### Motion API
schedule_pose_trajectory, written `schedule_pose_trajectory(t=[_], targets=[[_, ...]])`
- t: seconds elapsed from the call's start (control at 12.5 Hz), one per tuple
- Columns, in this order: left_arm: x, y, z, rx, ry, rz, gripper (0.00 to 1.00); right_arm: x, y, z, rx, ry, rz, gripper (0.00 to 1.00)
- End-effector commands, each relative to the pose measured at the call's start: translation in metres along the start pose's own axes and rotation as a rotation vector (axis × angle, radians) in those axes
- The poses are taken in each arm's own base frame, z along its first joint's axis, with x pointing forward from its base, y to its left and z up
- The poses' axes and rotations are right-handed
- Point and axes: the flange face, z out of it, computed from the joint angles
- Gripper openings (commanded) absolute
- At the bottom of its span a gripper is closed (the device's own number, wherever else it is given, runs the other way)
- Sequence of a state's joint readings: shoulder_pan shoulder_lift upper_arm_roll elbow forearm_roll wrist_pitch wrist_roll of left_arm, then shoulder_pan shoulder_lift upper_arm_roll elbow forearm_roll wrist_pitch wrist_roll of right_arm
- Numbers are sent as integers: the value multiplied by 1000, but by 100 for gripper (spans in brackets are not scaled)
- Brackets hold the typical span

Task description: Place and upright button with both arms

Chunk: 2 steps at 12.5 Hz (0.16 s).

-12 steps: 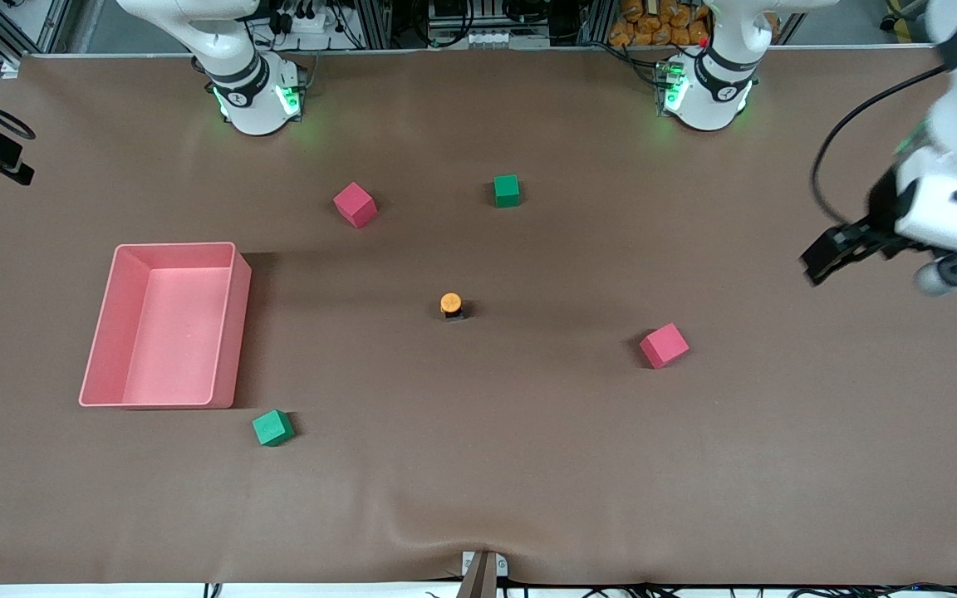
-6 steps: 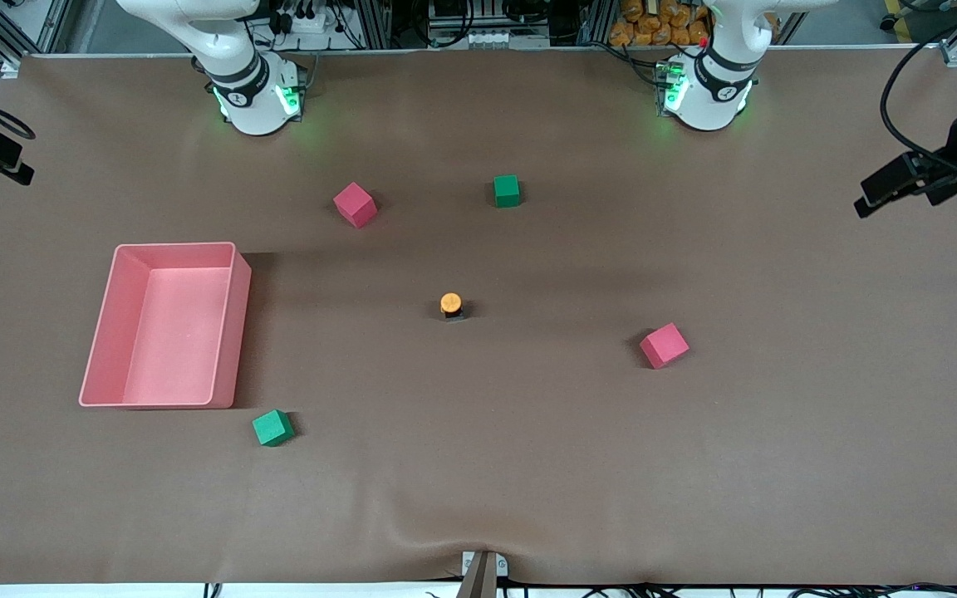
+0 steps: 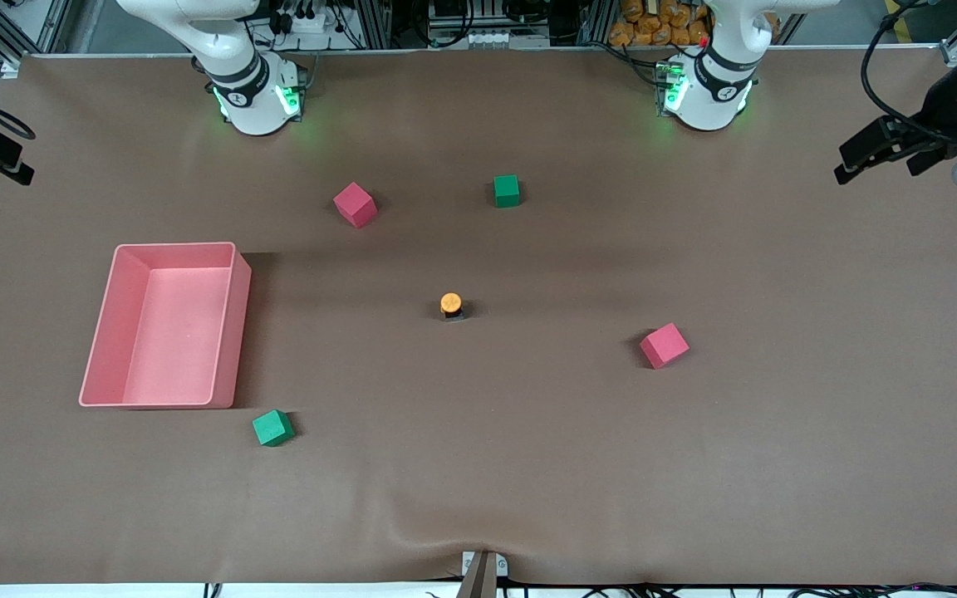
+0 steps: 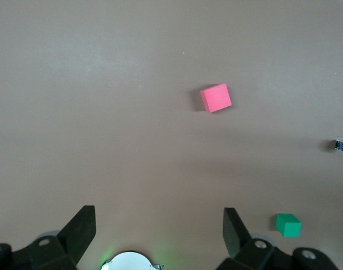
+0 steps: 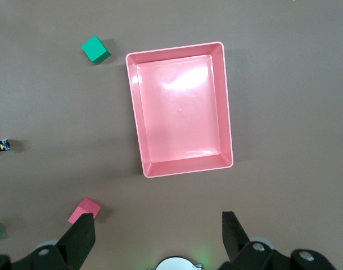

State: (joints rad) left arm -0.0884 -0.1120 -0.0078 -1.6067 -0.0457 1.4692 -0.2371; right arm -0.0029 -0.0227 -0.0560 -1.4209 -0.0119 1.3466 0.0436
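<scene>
- The button (image 3: 451, 305) stands upright on the brown table (image 3: 528, 465), orange cap on top, near the table's middle and free of both arms.
- It lies between the pink bin (image 3: 164, 325) toward the right arm's end and a red cube (image 3: 664, 345) toward the left arm's end.
- A second red cube (image 3: 355, 204) and a green cube (image 3: 507, 190) sit farther from the front camera than the button, closer to the bases.
- Another green cube (image 3: 272, 428) rests just beside the bin's nearest corner.
- The left pincer (image 3: 861, 158) hangs in the air over the table's edge at the left arm's end; its fingers (image 4: 81, 230) are spread wide, released, holding nothing.
- The right pincer (image 5: 157, 233) is at the left edge of the front view; its wrist view shows it high over the bin, fingers (image 5: 84, 233) apart and empty.
</scene>
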Motion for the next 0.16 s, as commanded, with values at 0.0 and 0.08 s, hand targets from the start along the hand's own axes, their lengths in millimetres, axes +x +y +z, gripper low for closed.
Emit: schedule_pose_trajectory(t=[0.0, 0.08], targets=[[-5, -5, -10, 3, 10, 20, 100, -3, 3, -5, 17, 0, -8, 100], [-6, -4, -11, 28, 17, 26, 100, -3, 1, -5, 16, 0, -11, 100]])
